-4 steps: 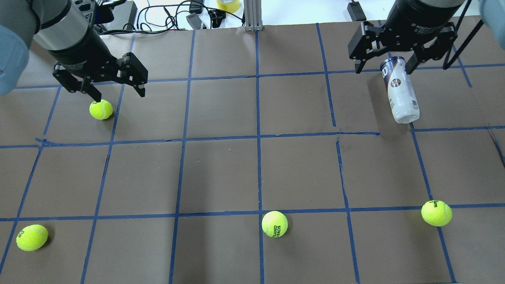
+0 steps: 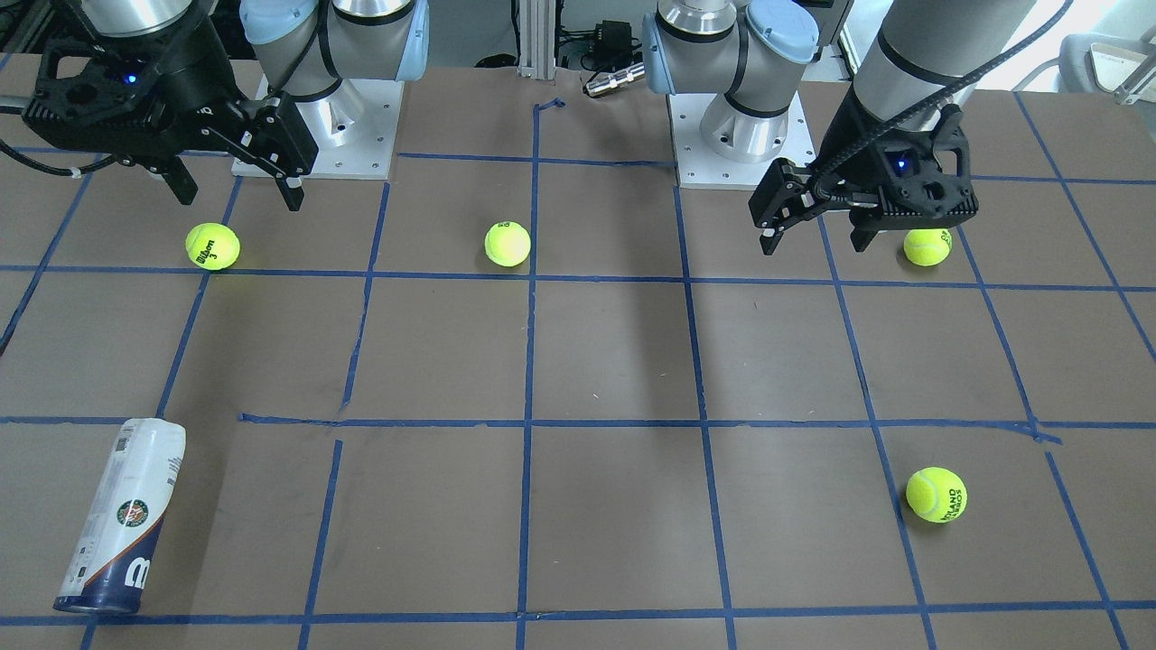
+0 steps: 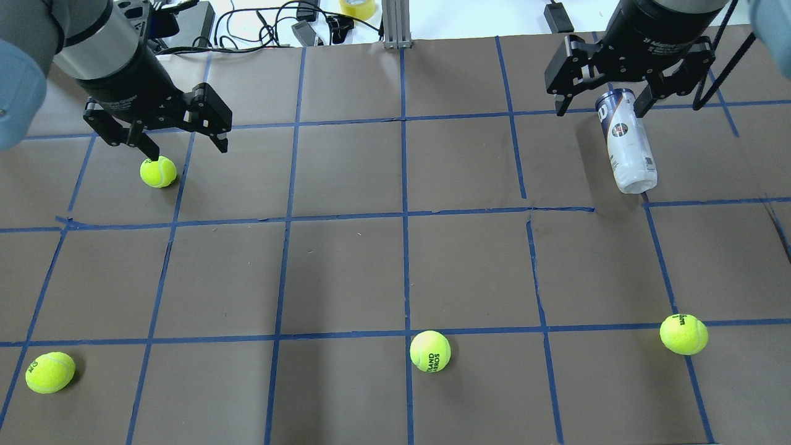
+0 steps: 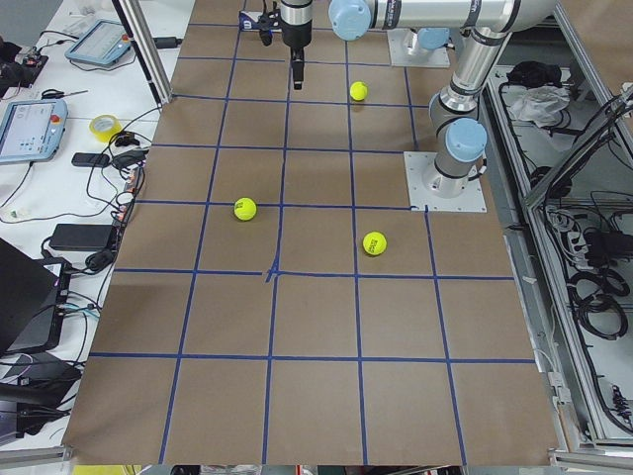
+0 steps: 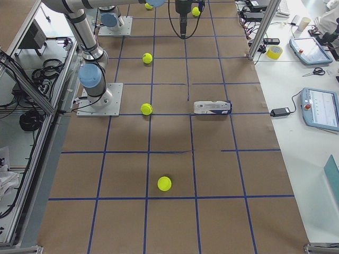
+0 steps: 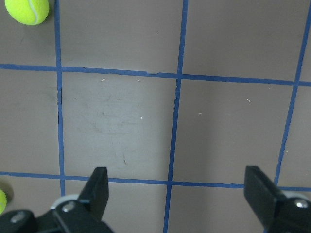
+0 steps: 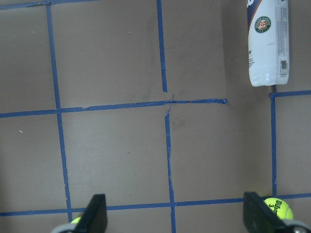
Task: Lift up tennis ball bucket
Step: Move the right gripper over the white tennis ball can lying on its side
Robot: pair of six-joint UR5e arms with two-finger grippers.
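Observation:
The tennis ball bucket (image 3: 627,145) lies on its side on the brown table, white label up, dark navy end toward the far edge. It also shows in the front view (image 2: 122,515), the right side view (image 5: 212,107) and the top right of the right wrist view (image 7: 268,43). My right gripper (image 3: 599,111) is open and empty. It hangs well above the table, and in the front view (image 2: 239,199) it is far from the bucket. My left gripper (image 3: 188,150) is open and empty, much higher than a tennis ball (image 3: 158,171) on the table.
Other yellow-green tennis balls lie on the table at front left (image 3: 50,372), front middle (image 3: 430,351) and front right (image 3: 683,334). Blue tape lines grid the brown table (image 3: 346,272). Cables and boxes (image 3: 259,25) lie beyond the far edge.
Both grippers have shifted only very slightly and stay open. The bucket and the balls have not moved.

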